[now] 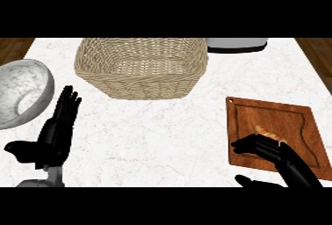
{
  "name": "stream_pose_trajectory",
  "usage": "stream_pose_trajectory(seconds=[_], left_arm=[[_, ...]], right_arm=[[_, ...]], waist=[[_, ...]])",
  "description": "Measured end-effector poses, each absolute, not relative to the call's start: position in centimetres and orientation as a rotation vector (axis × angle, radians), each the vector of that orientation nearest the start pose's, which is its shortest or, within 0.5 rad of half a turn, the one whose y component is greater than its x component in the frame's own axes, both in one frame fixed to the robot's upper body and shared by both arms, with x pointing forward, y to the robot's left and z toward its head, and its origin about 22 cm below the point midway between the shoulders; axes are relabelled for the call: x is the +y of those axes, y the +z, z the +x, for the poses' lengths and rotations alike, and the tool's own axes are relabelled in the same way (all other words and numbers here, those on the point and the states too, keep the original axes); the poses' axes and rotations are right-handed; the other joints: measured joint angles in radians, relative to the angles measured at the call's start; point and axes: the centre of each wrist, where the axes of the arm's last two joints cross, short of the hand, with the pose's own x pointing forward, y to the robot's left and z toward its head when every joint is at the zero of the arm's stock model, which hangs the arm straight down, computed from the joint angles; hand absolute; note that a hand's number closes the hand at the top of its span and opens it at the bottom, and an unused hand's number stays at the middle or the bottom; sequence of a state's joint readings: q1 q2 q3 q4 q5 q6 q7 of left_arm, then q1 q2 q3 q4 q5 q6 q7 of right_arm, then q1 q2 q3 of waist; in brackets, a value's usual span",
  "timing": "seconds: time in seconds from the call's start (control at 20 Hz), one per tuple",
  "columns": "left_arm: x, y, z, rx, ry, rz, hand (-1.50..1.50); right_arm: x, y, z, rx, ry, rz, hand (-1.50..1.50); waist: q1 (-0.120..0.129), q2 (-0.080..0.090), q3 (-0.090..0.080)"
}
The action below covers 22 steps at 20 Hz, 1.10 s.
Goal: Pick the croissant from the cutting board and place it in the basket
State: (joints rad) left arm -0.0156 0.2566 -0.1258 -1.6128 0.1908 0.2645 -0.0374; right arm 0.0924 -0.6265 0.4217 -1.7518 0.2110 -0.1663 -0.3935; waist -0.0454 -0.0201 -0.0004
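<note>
One right hand (273,152) half-curled over croissant (268,132)

Left robot hand (53,134) fingers straight; right robot hand (273,153) fingers curled.

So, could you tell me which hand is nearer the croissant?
Right: the right hand curls over the croissant; the left hand rests open across the counter, beside the bowl.

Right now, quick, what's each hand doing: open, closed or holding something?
Left hand: open, resting at the left, holding nothing.
Right hand: curled round the croissant on the cutting board.
</note>
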Motion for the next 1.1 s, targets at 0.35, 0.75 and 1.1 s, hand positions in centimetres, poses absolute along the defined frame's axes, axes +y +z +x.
stream_pose_trajectory(seconds=[0.35,0.75,1.1], left_arm=[[25.5,2.2,23.8,-1.648,0.099,0.167,0.00],[25.5,2.4,23.4,-1.659,0.102,0.174,0.00],[24.8,2.7,23.4,-1.670,0.073,0.136,0.00]], right_arm=[[-28.0,3.2,16.4,-1.892,0.888,-0.803,-1.50],[-31.1,7.9,13.4,-1.526,1.093,-1.223,-1.50],[-27.6,12.0,10.6,-1.220,1.213,-1.206,-1.50]], waist=[[-0.034,-0.001,-0.005],[-0.039,0.003,-0.012],[0.008,0.014,-0.008]])
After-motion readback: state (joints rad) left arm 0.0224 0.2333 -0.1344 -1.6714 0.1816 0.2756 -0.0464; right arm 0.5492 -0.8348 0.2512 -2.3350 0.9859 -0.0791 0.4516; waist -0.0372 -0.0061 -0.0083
